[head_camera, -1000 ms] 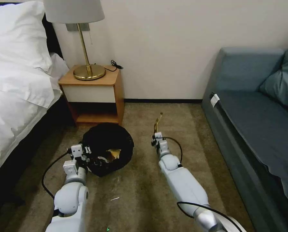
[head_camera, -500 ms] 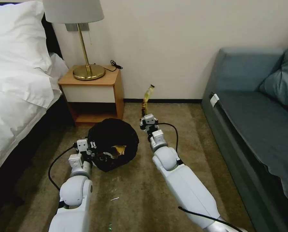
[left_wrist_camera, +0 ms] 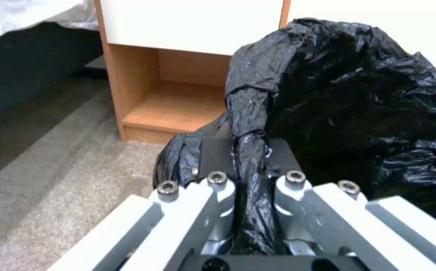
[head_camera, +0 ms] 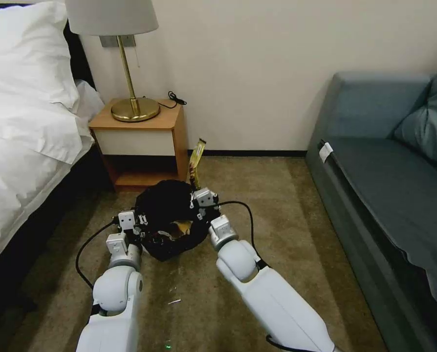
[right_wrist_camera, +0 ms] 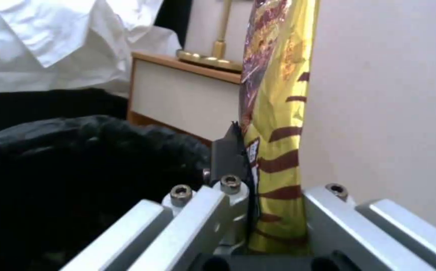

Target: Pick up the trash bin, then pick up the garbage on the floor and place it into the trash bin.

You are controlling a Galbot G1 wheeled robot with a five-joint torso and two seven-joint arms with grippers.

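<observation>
The trash bin [head_camera: 167, 205], wrapped in its crinkly black bag [left_wrist_camera: 359, 105], hangs just off the carpet in front of the nightstand. My left gripper [head_camera: 139, 227] is shut on a fold of the bag at the bin's near-left rim [left_wrist_camera: 246, 165]. A tan crumpled piece of garbage [head_camera: 182, 228] lies inside the bin. My right gripper [head_camera: 200, 191] is at the bin's right rim, shut on a brown-gold snack wrapper [head_camera: 196, 164] that stands upright above it. In the right wrist view the wrapper [right_wrist_camera: 273, 113] is pinched between the fingers, with the black bag [right_wrist_camera: 92, 158] beside it.
A wooden nightstand [head_camera: 145, 142] with a brass lamp [head_camera: 130, 105] stands just behind the bin. The bed [head_camera: 23, 146] fills the left side and a blue sofa [head_camera: 389, 186] the right. Open carpet lies between them, with a small scrap [head_camera: 174, 301] near my arms.
My right gripper has swung left with the snack wrapper, from open carpet to the bin's right rim. The left gripper and bin have shifted slightly forward and right.
</observation>
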